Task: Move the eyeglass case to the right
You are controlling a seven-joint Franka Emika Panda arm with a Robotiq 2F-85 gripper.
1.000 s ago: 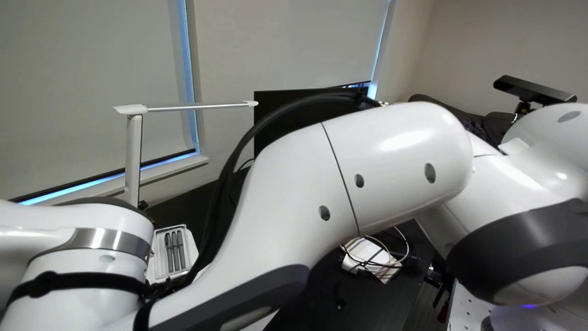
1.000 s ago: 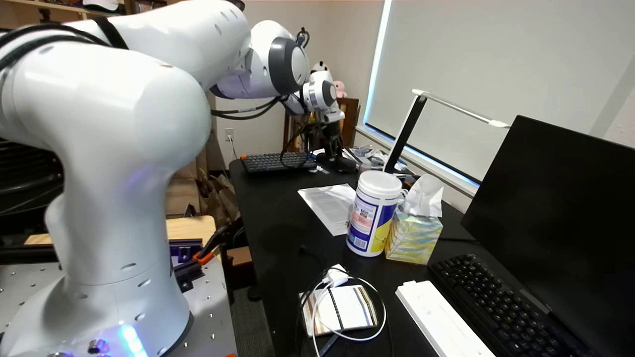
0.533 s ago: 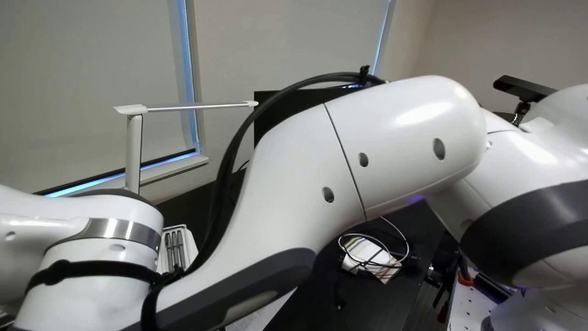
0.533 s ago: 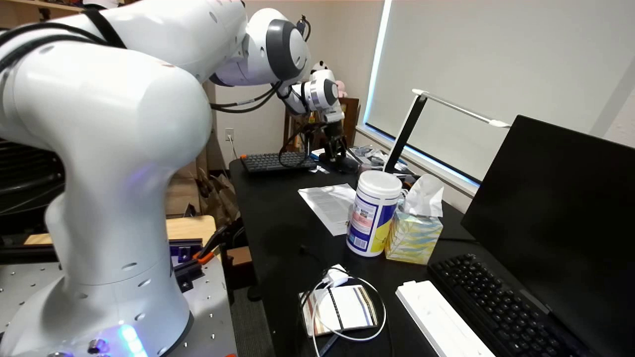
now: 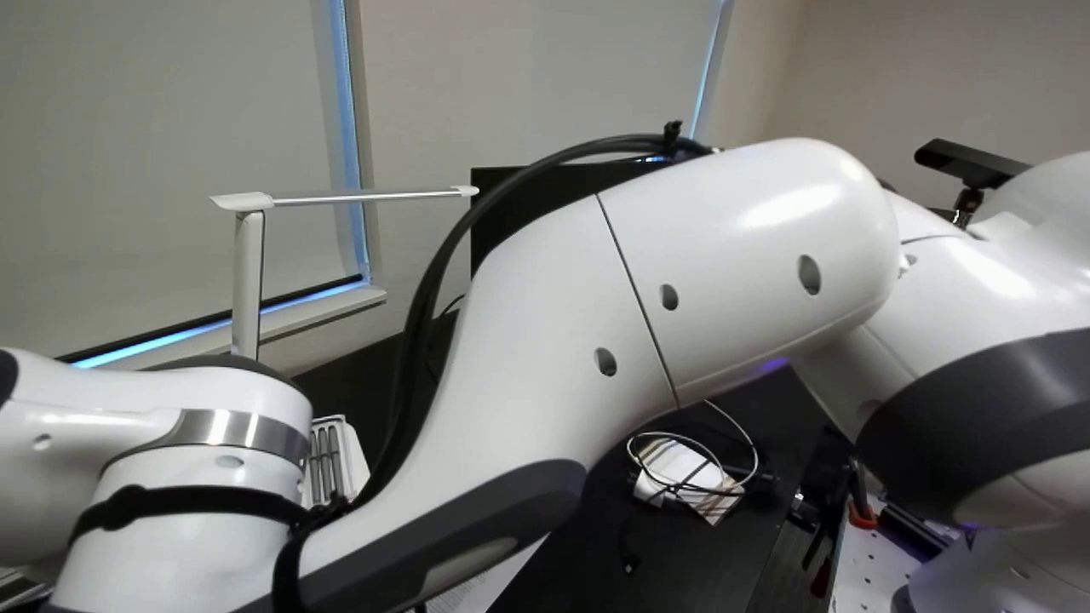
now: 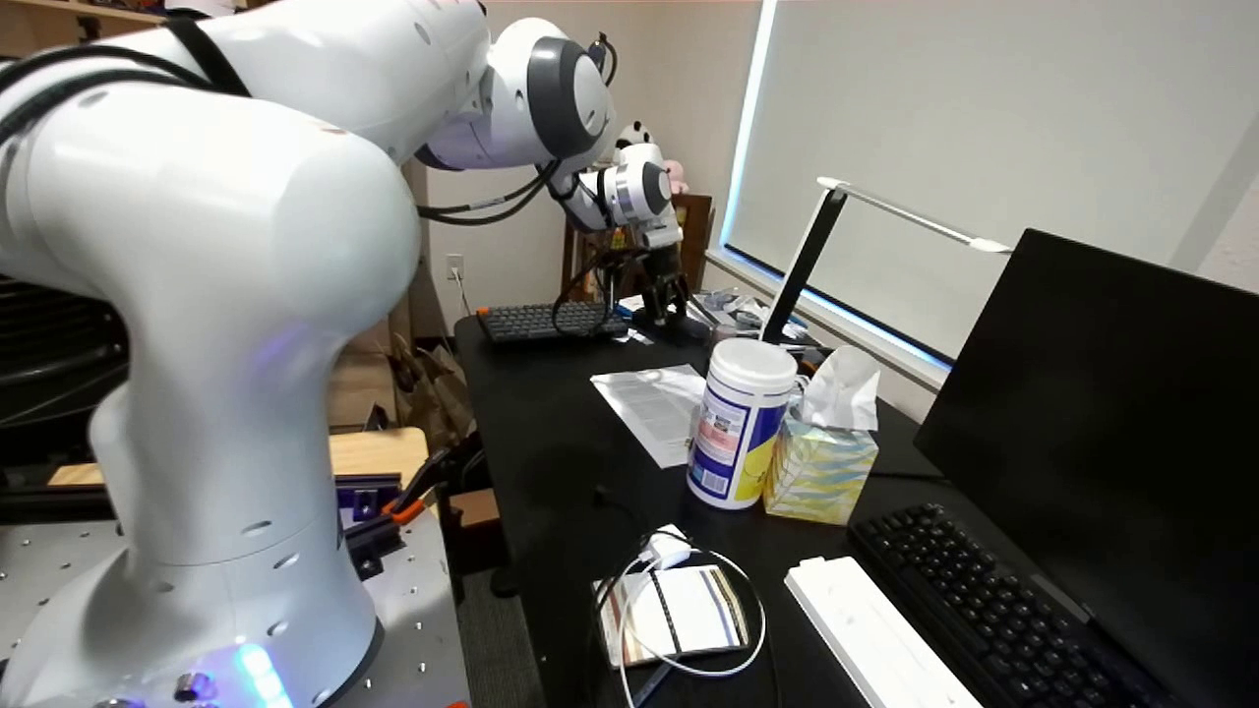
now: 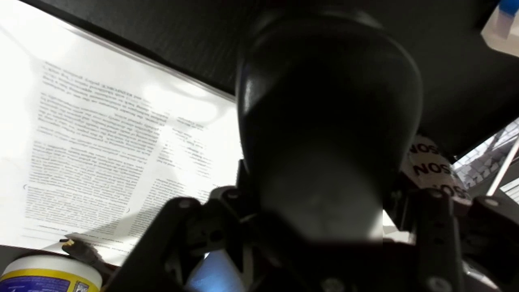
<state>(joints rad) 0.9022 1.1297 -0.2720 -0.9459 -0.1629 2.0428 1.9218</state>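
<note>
In the wrist view, the gripper (image 7: pixel 320 186) has its fingers apart, one on each side of the black eyeglass case (image 7: pixel 332 93); whether they press it, I cannot tell. In an exterior view, the case is under the gripper, near the far edge of the tabletop (image 6: pixel 551 423). In an exterior view, the arm (image 5: pixel 545 358) hides part of the tabletop.

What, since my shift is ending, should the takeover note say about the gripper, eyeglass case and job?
Gripper: closed on the eyeglass case, a jaw at each side.
Case: above or on the black desk, I can't tell which; a printed sheet shows beside it in the wrist view.
Done: case grasped.
To do: likely the move right, then release and backing away.
</note>
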